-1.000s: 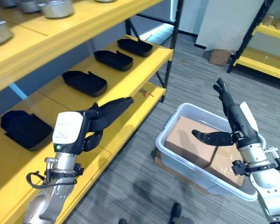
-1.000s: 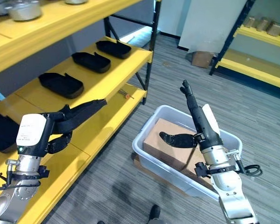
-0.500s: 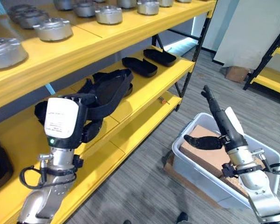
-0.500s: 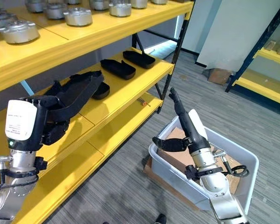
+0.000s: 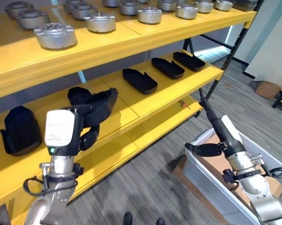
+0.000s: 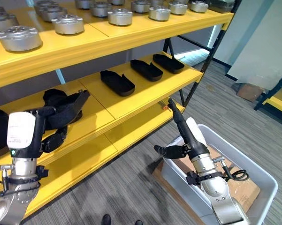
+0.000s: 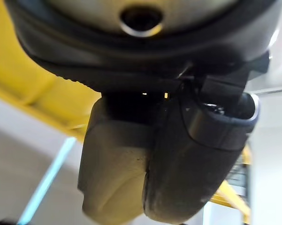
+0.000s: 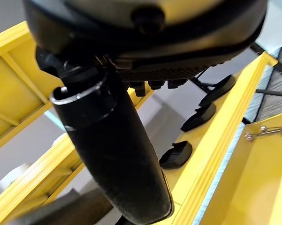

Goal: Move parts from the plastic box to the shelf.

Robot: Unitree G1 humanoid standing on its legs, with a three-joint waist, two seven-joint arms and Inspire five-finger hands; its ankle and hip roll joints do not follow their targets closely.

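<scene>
My left hand (image 5: 87, 133) is shut on a black moulded part (image 5: 102, 101) and holds it over the middle level of the yellow shelf (image 5: 131, 101). Right behind it another black part (image 5: 78, 94) rests on that level. More black parts (image 5: 140, 80) (image 5: 167, 68) (image 5: 19, 129) lie in a row along the same level. The grey plastic box (image 5: 200, 174) stands on the floor at the lower right with brown cardboard (image 5: 217, 158) inside. My right hand (image 5: 224, 137) is open above the box's far left end, fingers straight and pointing toward the shelf, holding nothing.
Round metal parts (image 5: 55, 35) line the top shelf level. A small tool with an orange handle (image 5: 184, 106) lies on the lower level. A black shelf post (image 5: 225, 54) stands at the shelf's far end. Grey carpet (image 5: 150, 187) lies between the shelf and the box.
The whole view has swung toward the shelf. My left hand has carried the black part from beside the shelf to over its middle level. The right hand stays open by the box.
</scene>
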